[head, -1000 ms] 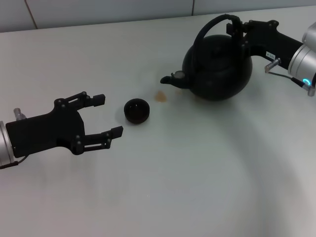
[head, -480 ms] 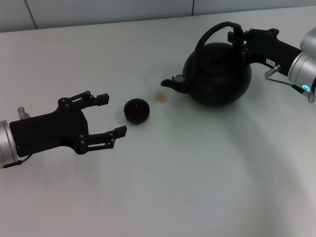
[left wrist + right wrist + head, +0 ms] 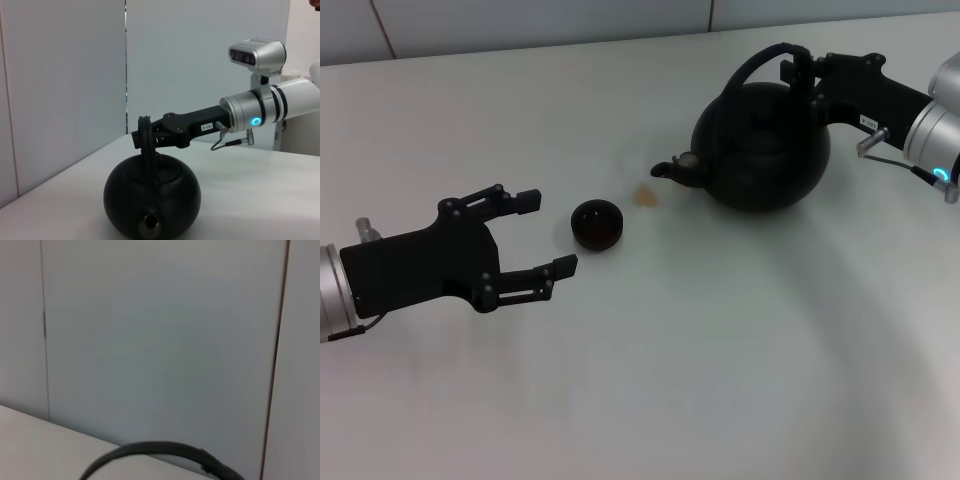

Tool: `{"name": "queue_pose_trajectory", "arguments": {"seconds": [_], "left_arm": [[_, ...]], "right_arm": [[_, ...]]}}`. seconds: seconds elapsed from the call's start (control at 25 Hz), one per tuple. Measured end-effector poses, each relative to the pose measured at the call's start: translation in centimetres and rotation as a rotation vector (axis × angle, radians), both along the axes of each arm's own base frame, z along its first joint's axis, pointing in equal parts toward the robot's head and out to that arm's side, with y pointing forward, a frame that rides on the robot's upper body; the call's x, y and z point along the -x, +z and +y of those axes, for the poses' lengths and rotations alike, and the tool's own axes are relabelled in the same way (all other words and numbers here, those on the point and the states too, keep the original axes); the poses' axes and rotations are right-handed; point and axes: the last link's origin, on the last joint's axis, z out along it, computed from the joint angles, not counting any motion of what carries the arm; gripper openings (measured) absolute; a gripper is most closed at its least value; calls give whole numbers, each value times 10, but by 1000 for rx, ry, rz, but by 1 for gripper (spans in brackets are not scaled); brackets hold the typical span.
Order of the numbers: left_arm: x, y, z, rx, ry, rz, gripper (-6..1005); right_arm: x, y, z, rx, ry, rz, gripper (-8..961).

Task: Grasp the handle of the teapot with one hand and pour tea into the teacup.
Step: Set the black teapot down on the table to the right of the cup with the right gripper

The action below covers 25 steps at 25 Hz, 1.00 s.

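Your right black two-fingered gripper [image 3: 800, 68] is clamping the thin black arched handle [image 3: 750, 68] of the round matte-black teapot [image 3: 761, 147], far right on the white table [image 3: 650, 380]; your left gripper [image 3: 547, 233] is sitting wide open beside the tiny dark teacup [image 3: 596, 223]

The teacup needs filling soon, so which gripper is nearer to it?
Left. The left gripper sits open just beside the teacup, not touching. The right gripper is far across the table, shut on the teapot's handle.
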Motion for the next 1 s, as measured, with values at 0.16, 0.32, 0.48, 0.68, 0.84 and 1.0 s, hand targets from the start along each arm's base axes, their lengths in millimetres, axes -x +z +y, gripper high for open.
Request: {"name": "queue_pose_trajectory", "arguments": {"seconds": [0.16, 0.32, 0.48, 0.68, 0.84, 1.0], "left_arm": [[-1, 0, 0, 0, -2, 0, 862], [-2, 0, 2, 0, -6, 0, 862], [-3, 0, 2, 0, -9, 0, 862], [-4, 0, 3, -2, -10, 0, 862], [-5, -1, 4, -2, -14, -2, 862], [-6, -1, 4, -1, -17, -3, 862]], "right_arm": [[3, 0, -1, 9, 19, 0, 108], [4, -1, -1, 12, 26, -1, 234], [4, 1, 0, 7, 27, -1, 386], [1, 6, -1, -15, 19, 2, 504], [-1, 9, -4, -25, 21, 0, 515], [0, 9, -9, -16, 43, 14, 516]]}}
